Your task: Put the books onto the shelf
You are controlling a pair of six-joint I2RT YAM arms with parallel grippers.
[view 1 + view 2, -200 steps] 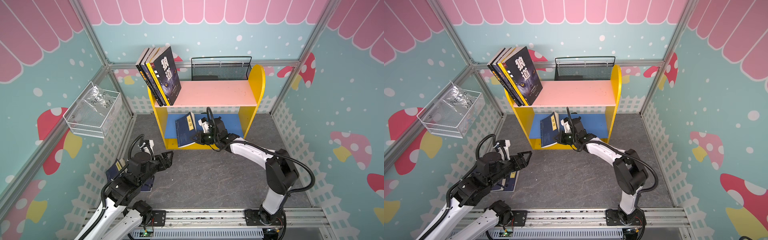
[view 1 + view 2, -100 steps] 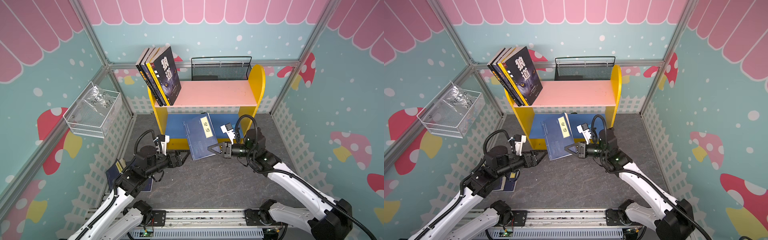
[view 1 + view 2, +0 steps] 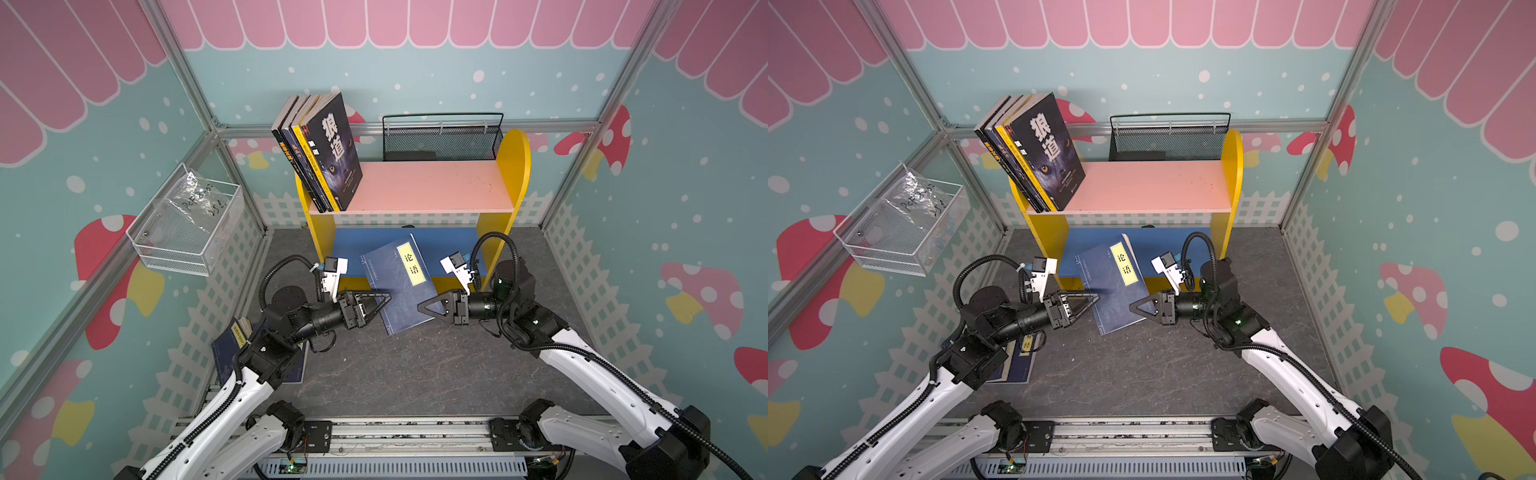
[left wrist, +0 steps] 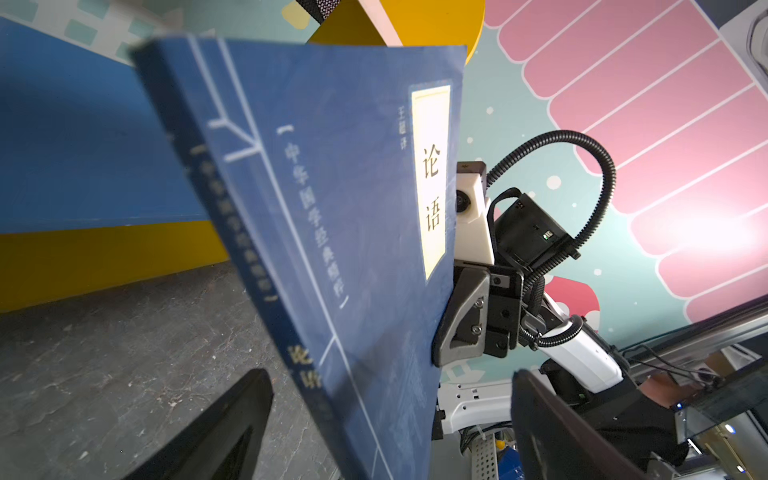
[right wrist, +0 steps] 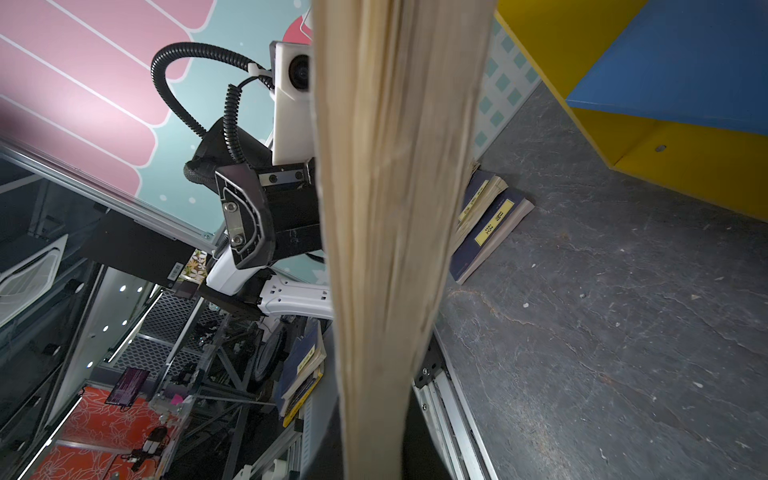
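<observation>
Jaws of the right gripper (image 3: 428, 308) are clamped tight on the page edge of a navy book (image 3: 397, 291) with a yellow title label, pinching it low on that side, so in the right wrist view the fanned pages fill the middle of the shot. Across from it the left gripper (image 3: 380, 303) has its jaws spread wide, and in the left wrist view the two black fingers (image 4: 216, 432) sit either side of the book's spine edge without squeezing it. The book is tilted, cover up, just in front of the shelf (image 3: 515, 166), overlapping the front edge of the blue lower board (image 3: 353, 245). Can't tell if its bottom corner touches the grey floor (image 3: 415, 374). On the pink upper board (image 3: 428, 187), four books (image 3: 328, 145) stand at the left end, leaning left. A stack of navy books (image 3: 1021, 357) lies on the floor by its left edge, partly under the left arm. Behind the shelf there's a black mesh basket (image 3: 440, 141), and a white wire basket (image 3: 187, 232) hangs on the left wall.
</observation>
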